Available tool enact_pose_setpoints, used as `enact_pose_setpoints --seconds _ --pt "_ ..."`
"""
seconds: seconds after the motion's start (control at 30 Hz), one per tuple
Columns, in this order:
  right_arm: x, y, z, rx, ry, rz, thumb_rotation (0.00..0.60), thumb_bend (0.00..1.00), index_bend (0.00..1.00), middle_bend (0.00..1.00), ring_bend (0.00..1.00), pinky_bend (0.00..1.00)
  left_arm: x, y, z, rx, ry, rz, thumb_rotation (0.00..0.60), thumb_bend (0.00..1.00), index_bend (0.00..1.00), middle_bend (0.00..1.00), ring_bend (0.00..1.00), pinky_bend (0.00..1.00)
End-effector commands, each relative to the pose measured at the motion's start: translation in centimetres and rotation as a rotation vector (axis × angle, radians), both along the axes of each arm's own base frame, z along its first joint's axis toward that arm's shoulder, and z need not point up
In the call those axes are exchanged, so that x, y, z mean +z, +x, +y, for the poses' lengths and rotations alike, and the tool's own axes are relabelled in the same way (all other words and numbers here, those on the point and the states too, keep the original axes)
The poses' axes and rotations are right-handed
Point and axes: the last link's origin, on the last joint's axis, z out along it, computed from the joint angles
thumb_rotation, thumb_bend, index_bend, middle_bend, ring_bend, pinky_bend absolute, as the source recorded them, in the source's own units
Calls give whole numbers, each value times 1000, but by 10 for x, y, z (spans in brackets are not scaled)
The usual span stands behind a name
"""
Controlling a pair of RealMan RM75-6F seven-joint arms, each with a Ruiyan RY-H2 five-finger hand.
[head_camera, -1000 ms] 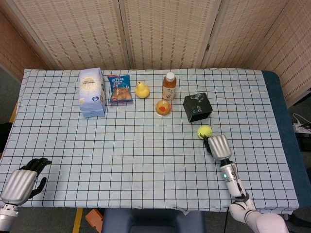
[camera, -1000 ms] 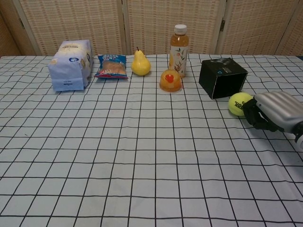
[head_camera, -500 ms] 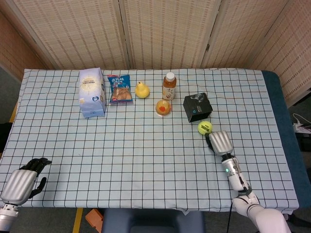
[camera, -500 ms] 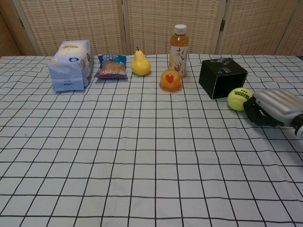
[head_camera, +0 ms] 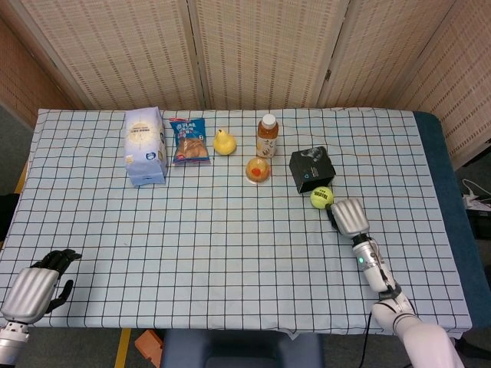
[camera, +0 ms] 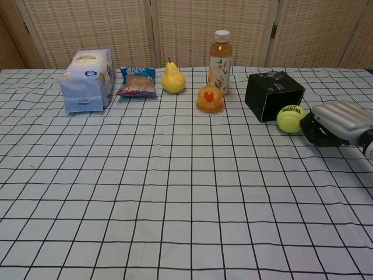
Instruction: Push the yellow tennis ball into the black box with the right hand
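The yellow tennis ball (head_camera: 321, 197) (camera: 290, 118) lies on the checked cloth just in front of the black box (head_camera: 311, 169) (camera: 273, 95), touching or nearly touching its near lower corner. My right hand (head_camera: 347, 216) (camera: 335, 123) sits to the right of the ball and slightly nearer me, with its fingers curled in, their dark tips against the ball's right side. It holds nothing. My left hand (head_camera: 34, 288) hangs above the table's near left corner, fingers half open, far from the ball and seen only in the head view.
Along the far side stand a pale blue bag (head_camera: 145, 145), a blue snack packet (head_camera: 189, 140), a yellow pear (head_camera: 224, 142), a tea bottle (head_camera: 267, 135) and an orange jelly cup (head_camera: 258, 169) left of the box.
My right hand has advanced toward the far side, rolling the tennis ball up to the black box. The left hand has not moved.
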Motion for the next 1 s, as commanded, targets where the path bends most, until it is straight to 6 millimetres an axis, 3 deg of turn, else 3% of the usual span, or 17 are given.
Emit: enact_pose_setpoints --seconds 0.03,0.33,0.5,0.57,0.7,0.83,1.0 --pt "2 2 -4 7 -4 9 600 867 979 890 767 1000 0 0 0 -1 -1 0 600 502 255 208 190 484" --pt "3 3 -6 8 2 7 600 867 915 880 713 1000 0 0 0 1 1 0 600 502 256 209 190 484" --pt "4 3 -7 3 8 -32 600 848 819 755 645 963 1 0 0 2 4 -2 600 502 256 208 190 485" --pt "5 6 -6 13 6 -74 600 795 776 710 620 947 1 -1 0 3 2 -2 600 502 256 208 190 485" --pt "8 10 -3 48 -19 -125 600 566 709 647 566 930 1 0 0 1 0 -1 600 502 256 208 190 485" --pt "9 14 -1 74 -33 -154 600 406 649 584 503 891 1 0 0 0 2 -3 600 502 256 208 191 485" --pt "8 13 0 72 -24 -160 600 311 544 520 438 835 1 0 0 1 2 -4 600 502 256 209 209 485"
